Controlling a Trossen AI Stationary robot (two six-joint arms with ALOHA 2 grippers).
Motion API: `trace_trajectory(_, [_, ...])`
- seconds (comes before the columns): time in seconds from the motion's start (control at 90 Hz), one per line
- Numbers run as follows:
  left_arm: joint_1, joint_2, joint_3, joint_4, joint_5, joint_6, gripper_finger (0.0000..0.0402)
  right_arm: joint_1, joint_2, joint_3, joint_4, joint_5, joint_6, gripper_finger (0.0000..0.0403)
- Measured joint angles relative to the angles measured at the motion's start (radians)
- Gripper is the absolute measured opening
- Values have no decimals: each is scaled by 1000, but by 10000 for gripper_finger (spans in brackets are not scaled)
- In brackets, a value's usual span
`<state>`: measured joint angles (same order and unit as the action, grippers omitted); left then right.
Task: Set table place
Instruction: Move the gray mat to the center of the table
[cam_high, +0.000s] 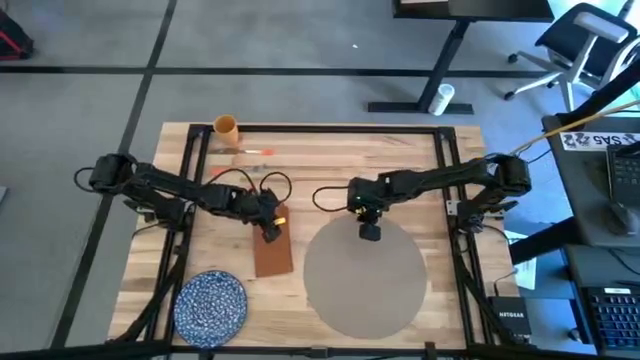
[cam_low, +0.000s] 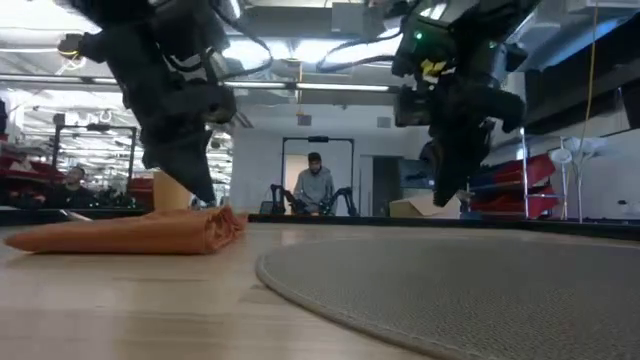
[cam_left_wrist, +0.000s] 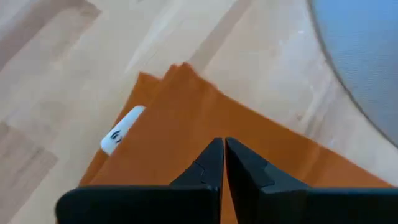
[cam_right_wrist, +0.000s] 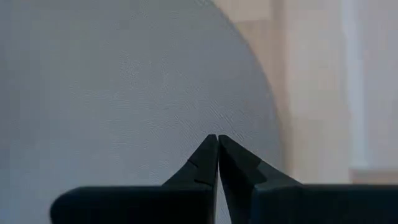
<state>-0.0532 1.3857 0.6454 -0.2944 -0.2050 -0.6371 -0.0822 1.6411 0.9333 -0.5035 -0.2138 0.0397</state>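
Light wooden plank worktop (cam_high: 330, 170) carries my large round grey-beige placemat (cam_high: 365, 275) near right. My right gripper (cam_right_wrist: 217, 138), fingers pressed together, hangs over its far edge; my left gripper (cam_left_wrist: 222, 142), also closed, hangs over the rust-orange folded napkin (cam_high: 273, 252).

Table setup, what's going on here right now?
Both arms are over the table. The left end effector is shut, down at the rust-red napkin beside the round grey placemat. The right end effector is shut, just above the placemat's far edge. The blue speckled plate sits untouched near the front left corner.
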Motion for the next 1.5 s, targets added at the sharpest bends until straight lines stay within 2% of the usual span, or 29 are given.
trace_trajectory(0.356, [1, 10, -1, 106, -13, 12, 0, -3, 127, 0, 114, -17, -19, 0])
trace_trajectory(0.722, [-47, 98, -1, 184, -8, -46, 0, -7, 158, 3, 197, -3, -20, 0])
trace_trajectory(1.167, [-118, 99, -1, 187, -9, -124, 0, -145, 163, 0, 273, 22, -45, 0])
trace_trajectory(1.5, [-119, 99, -1, 187, -9, -141, 0, -196, 166, -1, 319, 36, -72, 0])
